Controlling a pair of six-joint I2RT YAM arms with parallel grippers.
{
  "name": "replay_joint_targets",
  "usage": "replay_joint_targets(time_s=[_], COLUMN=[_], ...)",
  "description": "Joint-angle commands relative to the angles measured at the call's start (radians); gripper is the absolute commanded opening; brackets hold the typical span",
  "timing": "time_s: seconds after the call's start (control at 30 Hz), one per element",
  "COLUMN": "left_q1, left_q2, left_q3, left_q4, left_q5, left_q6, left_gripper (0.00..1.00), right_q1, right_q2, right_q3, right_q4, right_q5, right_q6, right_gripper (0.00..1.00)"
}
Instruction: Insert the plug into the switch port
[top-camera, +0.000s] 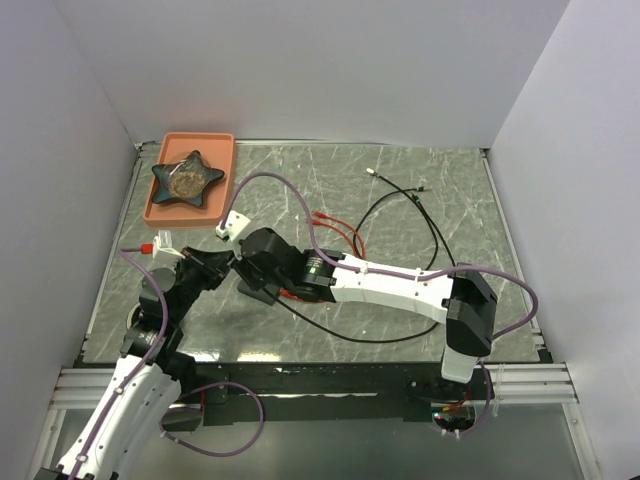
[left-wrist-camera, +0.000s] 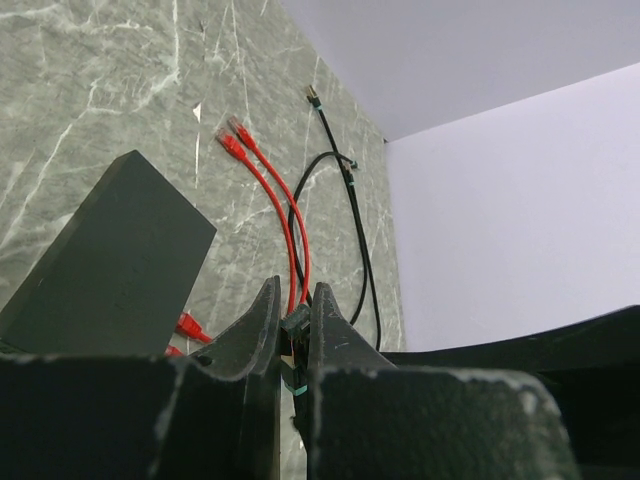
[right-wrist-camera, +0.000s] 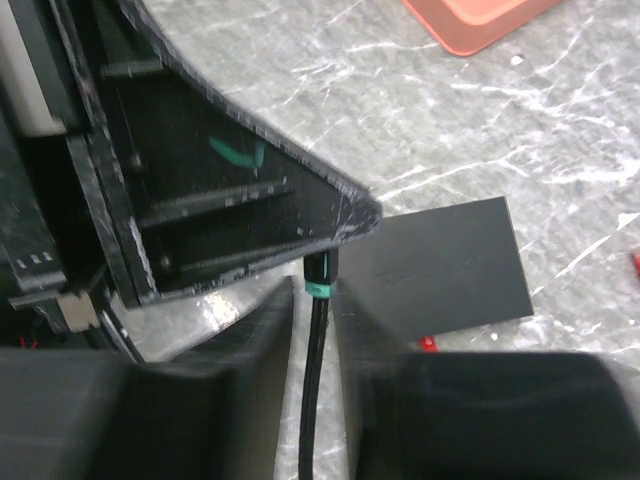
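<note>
High above the table, the left gripper is clamped on the black plug. The right gripper straddles the plug's cable well above the switch; whether it pinches it I cannot tell.

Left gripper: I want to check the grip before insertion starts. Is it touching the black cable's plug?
Touching. The left wrist view shows the left gripper shut on the plug, its jaws pressed against both sides.
</note>
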Motion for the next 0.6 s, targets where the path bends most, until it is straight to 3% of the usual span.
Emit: replay_joint_targets(time_s=[0.0, 0.57], left_q1=[-0.002, -0.002], left_q2=[-0.016, -0.013], left_q3=[0.040, 0.038], left_q4=[0.038, 0.045], left_q5=[0.011, 0.028], left_q6=[-0.008, -0.009], left_gripper=[0.04, 0.03], right_q1=[0.001, 0.003], right_q2=[-0.049, 0.029], right_q3=[-0.032, 0.050], right_q4=[0.038, 0.023], right_q5=[-0.026, 0.034], right_q6=[0.001, 0.041], right_gripper=[0.37, 0.33])
